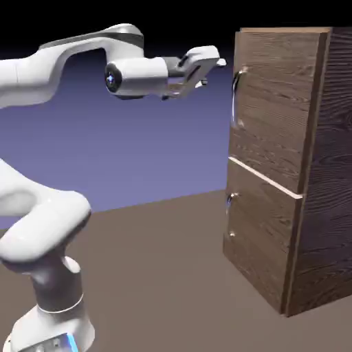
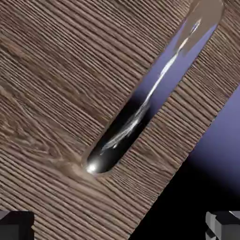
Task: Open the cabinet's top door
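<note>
The cabinet [image 1: 275,117] is cut off by the exterior view's right edge, the arm [image 1: 41,75] by its left.

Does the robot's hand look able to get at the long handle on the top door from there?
Probably yes: the gripper is open, and nothing shows between it and the top door's handle. It isn't touching yet, so it would likely have to come closer first.

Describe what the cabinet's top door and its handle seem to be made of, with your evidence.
The dark brown rectangular top door looks like matt wood, judging by its streaky grain, though possibly veneer. The long curved silver handle looks like polished metal: it mirrors its surroundings.
</note>
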### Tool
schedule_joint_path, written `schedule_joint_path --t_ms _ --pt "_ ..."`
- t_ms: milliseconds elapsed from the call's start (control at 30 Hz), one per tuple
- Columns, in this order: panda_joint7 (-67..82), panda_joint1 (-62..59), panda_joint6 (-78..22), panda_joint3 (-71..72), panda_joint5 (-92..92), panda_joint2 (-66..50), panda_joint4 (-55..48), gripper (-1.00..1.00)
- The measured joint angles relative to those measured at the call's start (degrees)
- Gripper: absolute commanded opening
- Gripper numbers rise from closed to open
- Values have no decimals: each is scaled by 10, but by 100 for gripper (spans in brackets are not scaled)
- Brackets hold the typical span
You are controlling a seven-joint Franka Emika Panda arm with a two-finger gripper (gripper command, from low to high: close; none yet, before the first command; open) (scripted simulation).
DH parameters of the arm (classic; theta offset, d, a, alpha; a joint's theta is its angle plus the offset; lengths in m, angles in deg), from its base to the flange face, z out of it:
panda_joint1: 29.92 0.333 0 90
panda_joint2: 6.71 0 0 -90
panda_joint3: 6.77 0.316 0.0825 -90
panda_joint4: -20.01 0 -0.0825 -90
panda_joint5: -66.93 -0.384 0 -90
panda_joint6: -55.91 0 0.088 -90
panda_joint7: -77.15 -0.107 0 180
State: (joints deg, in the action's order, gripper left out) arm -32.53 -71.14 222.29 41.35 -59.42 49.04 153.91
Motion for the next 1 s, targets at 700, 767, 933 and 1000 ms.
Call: schedule_joint_path --t_ms 700,767,933,1000 --pt "-105 -115 -15 93 -213 -14 -17 -100" --pt "-104 -73 -46 57 -190 -13 18 -100" --pt "-115 27 -130 -44 -111 1 104 -100" --pt "-122 60 -165 -86 -74 10 135 -100"
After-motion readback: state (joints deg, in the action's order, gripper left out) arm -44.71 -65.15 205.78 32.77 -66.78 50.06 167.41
